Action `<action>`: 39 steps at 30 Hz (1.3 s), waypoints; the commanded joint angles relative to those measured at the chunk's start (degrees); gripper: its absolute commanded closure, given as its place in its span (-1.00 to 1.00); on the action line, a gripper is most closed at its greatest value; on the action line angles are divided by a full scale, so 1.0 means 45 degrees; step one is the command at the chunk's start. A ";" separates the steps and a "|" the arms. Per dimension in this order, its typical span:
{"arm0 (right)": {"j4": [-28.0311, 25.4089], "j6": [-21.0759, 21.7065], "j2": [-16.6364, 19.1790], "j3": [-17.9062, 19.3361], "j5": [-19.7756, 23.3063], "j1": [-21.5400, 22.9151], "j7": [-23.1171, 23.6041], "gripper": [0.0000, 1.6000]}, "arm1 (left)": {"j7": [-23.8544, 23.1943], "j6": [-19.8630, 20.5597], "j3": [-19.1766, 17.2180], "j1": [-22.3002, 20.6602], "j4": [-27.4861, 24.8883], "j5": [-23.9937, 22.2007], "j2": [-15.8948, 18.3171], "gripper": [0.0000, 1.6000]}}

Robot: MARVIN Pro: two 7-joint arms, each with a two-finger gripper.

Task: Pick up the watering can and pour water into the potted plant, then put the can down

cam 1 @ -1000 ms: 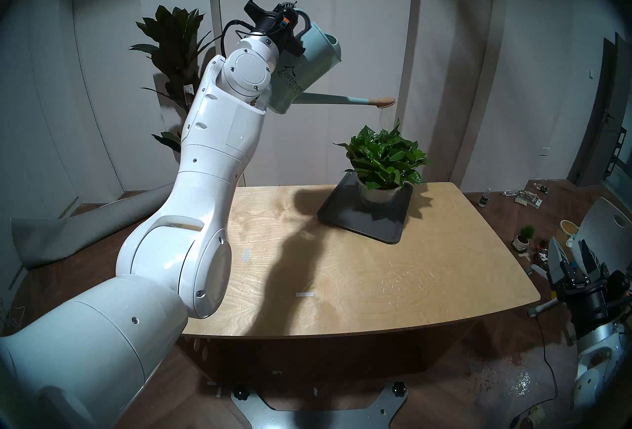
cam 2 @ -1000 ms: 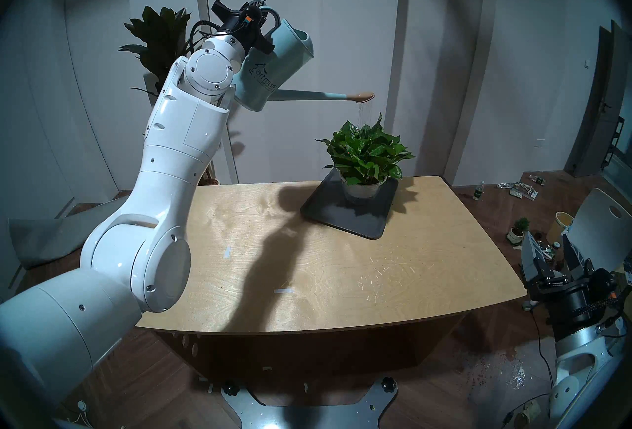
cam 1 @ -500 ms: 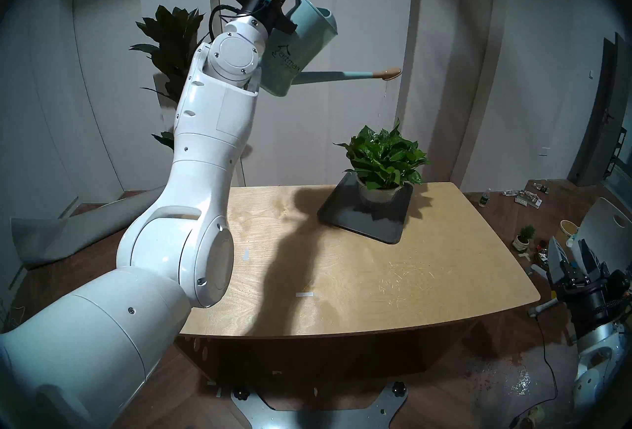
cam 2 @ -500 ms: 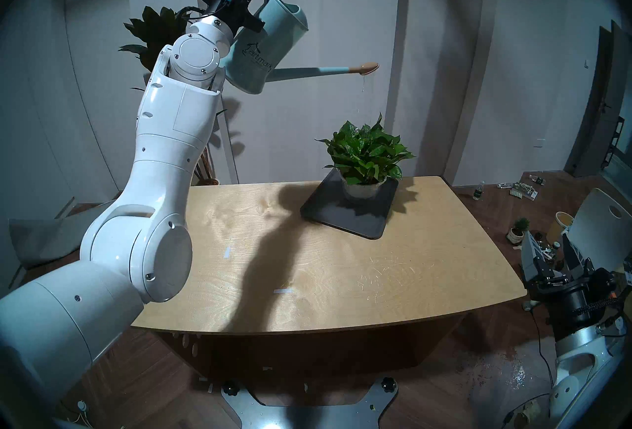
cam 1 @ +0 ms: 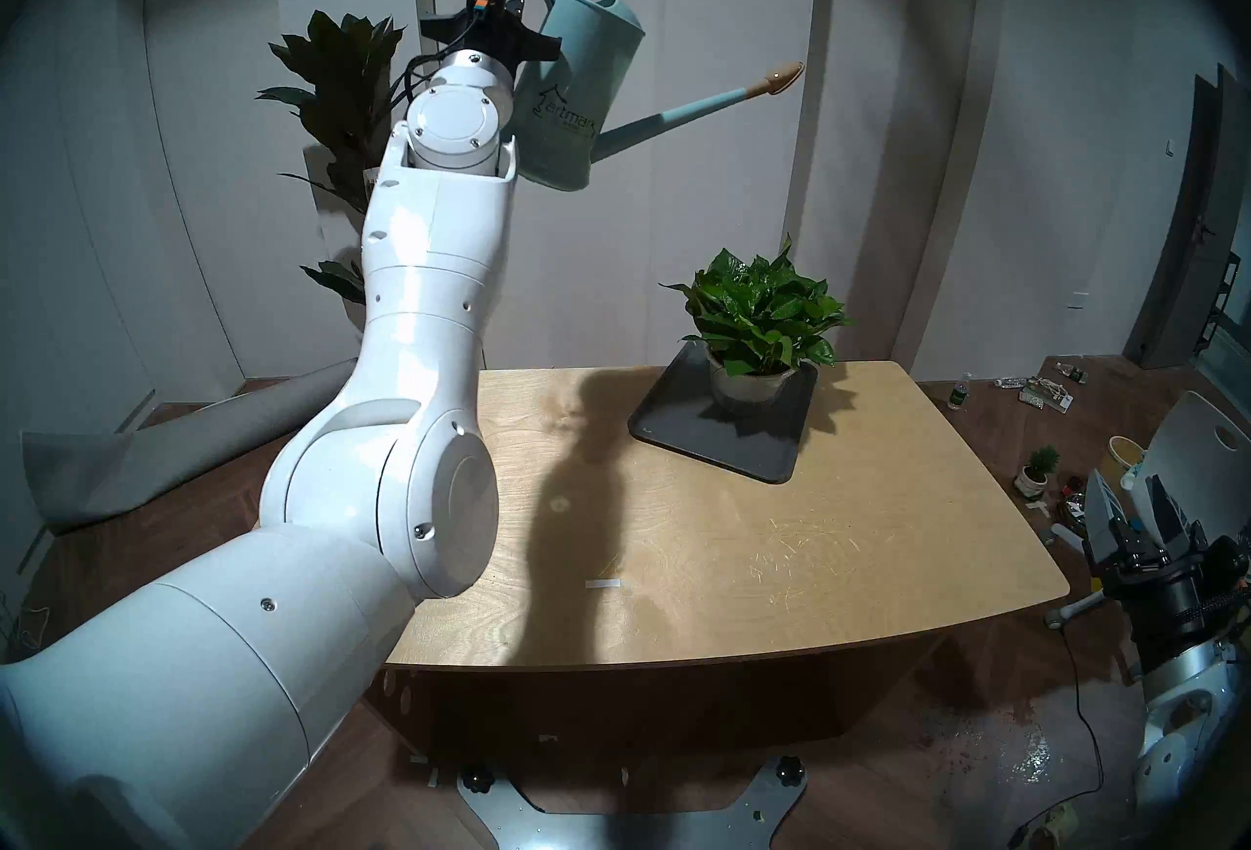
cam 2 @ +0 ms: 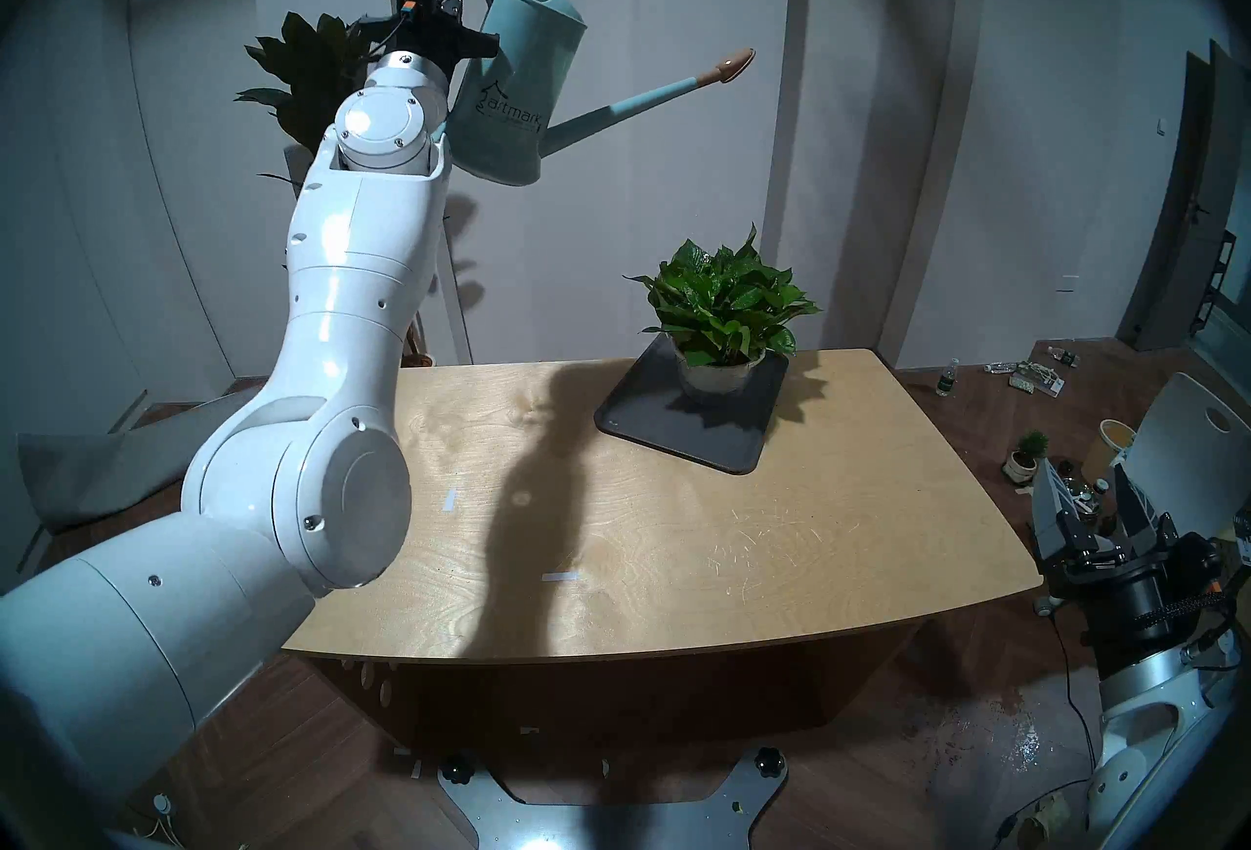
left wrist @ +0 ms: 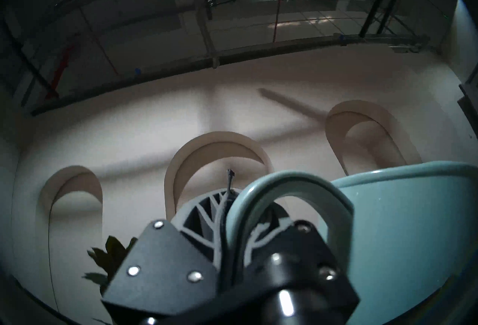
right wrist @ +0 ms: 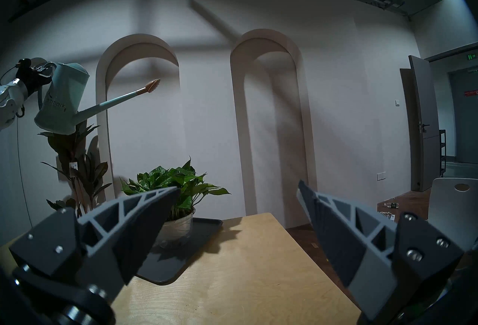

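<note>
Pour looks finished: a second ago the tall pale teal cylindrical watering can (cam 1: 575, 97) was tipped with its long thin spout roughly level and water falling from the tan rose tip (cam 1: 782, 75) onto the small bushy potted plant with glossy green heart-shaped leaves in a round pale translucent pot (cam 1: 758, 320); half a second ago that was down to a few drips; now the can is rolled back toward upright, spout angled up and to the right, rose tip well above the leaves, no stream visible. The left gripper (left wrist: 230, 215) stays pinched shut on the can's loop handle (left wrist: 289, 187), wrist view shows the handle passing between the fingers, can body to the right of it. Can is held high in the air, above the far left part of the light plywood table (cam 1: 778, 557), well clear of the plant and to its left. Plant has not moved, sits on the dark square tray (cam 1: 711, 442) at the table's far side; leaves look wet. Right gripper (right wrist: 235, 226) parked off the table's right edge, fingers spread wide, holding nothing, no change. My read: water step done, what's left is the put-down. Needs a descent onto bare table left of the tray, keeping the long spout clear of the leaves, then release. Risk: residual drip off the rose onto the table.
</note>
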 commanded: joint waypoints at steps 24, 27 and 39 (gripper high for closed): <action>-0.0212 -0.0029 -0.0013 0.0016 -0.0017 -0.0012 -0.0003 -1.00 | 0.0359 -0.2629 -0.2097 0.4928 -0.3927 -0.2864 -0.1383 1.00; -0.0211 -0.0030 -0.0012 0.0016 -0.0015 -0.0009 -0.0002 -1.00 | 0.0314 -0.2831 -0.2345 0.5400 -0.4144 -0.3017 -0.1350 1.00; -0.0198 -0.0028 -0.0002 0.0014 -0.0014 0.0005 -0.0002 -1.00 | -0.0183 -0.3806 -0.3406 0.7439 -0.5275 -0.3629 -0.1179 1.00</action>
